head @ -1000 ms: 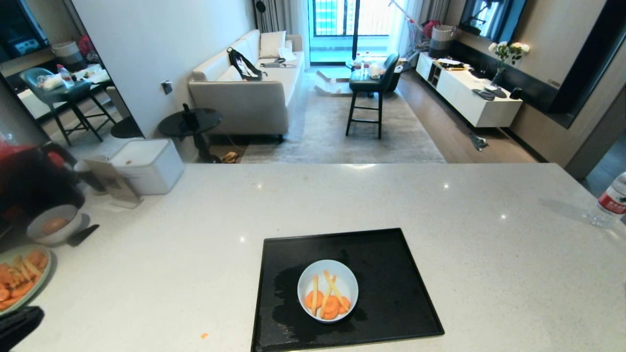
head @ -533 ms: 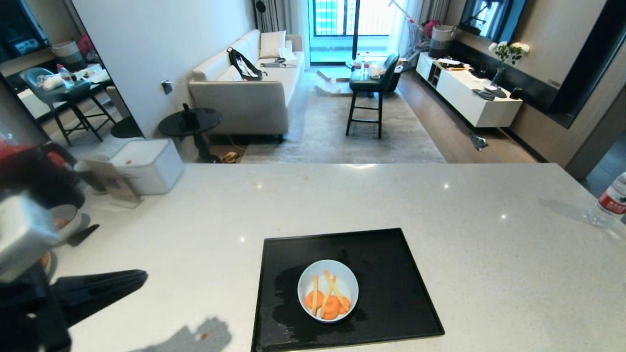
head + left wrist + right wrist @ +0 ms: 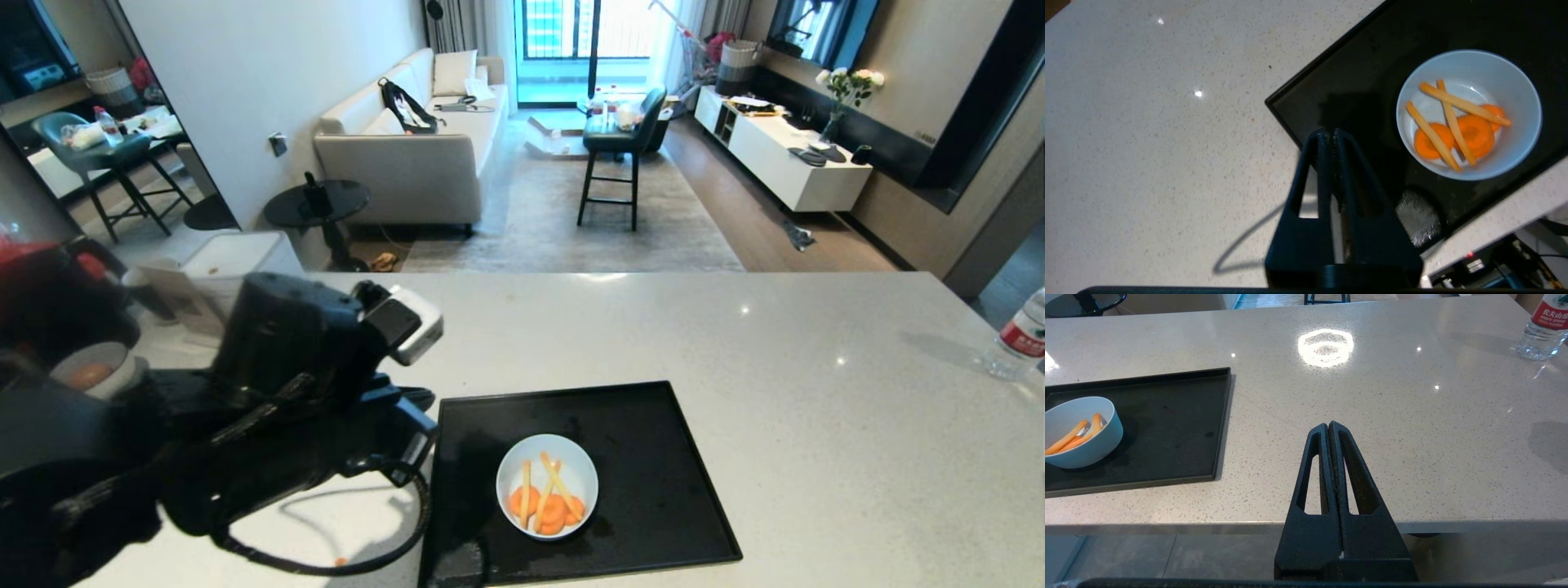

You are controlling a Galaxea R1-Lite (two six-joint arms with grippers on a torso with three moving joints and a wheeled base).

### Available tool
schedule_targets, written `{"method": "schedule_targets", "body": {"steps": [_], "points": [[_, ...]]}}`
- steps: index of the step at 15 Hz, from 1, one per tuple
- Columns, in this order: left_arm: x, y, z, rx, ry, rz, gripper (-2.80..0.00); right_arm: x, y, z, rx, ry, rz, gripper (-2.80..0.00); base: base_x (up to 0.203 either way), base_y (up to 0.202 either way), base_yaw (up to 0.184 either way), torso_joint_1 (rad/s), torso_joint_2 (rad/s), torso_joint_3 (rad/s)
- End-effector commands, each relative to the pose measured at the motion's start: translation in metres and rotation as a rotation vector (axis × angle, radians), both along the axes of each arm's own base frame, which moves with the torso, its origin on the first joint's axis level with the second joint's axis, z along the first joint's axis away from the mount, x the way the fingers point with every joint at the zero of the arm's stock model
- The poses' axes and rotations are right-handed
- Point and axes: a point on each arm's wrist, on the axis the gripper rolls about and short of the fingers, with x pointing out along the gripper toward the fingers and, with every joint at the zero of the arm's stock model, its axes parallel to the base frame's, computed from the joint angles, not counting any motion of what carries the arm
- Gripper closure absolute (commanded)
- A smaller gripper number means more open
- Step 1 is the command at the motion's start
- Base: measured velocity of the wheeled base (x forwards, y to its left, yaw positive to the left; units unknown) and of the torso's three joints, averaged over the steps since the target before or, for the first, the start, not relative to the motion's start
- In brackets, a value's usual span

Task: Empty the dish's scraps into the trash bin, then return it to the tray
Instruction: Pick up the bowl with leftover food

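The dish (image 3: 531,457), a small white bowl, sits on the black tray (image 3: 653,457) near the counter's front edge. The scraps (image 3: 549,505), orange carrot slices and pale sticks, lie inside it. My left gripper (image 3: 420,400) hangs shut and empty over the tray's left edge, pointing down, to the left of the dish. The left wrist view shows its tips (image 3: 1329,132) above the tray (image 3: 1355,81), apart from the dish (image 3: 1470,65) and the scraps (image 3: 1470,132). My right gripper (image 3: 1329,425) is parked shut at the counter's front, right of the tray (image 3: 1175,428). The trash bin is out of view.
A greyish-white bowl (image 3: 90,371) and a white box (image 3: 237,253) stand at the far left, partly behind my left arm. At the counter's right edge is a water bottle (image 3: 1016,339). A small orange bit (image 3: 340,561) lies on the counter left of the tray.
My left arm has swung in from the lower left to over the counter at the tray's left edge, still shut. The dish and tray have not moved.
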Motion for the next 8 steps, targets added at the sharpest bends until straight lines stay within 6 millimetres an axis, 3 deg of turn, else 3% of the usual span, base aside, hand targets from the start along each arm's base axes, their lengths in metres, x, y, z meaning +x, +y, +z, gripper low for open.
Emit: {"method": "schedule_targets", "body": {"steps": [1,5,8], "points": [[0.028,-0.026,-0.029,0.067,0.061,0.022,-2.80,0.000,0.000,0.000,0.000,-0.001,-0.001,0.00,0.000,0.000,0.000,0.000,0.00,0.000],[0.058,-0.047,-0.055,0.206,0.024,0.171,-2.80,0.000,0.000,0.000,0.000,0.000,-0.001,0.00,0.000,0.000,0.000,0.000,0.00,0.000],[0.069,-0.055,-0.075,0.276,0.037,0.192,-2.80,0.000,0.000,0.000,0.000,0.000,-0.001,0.00,0.000,0.000,0.000,0.000,0.00,0.000]]}}
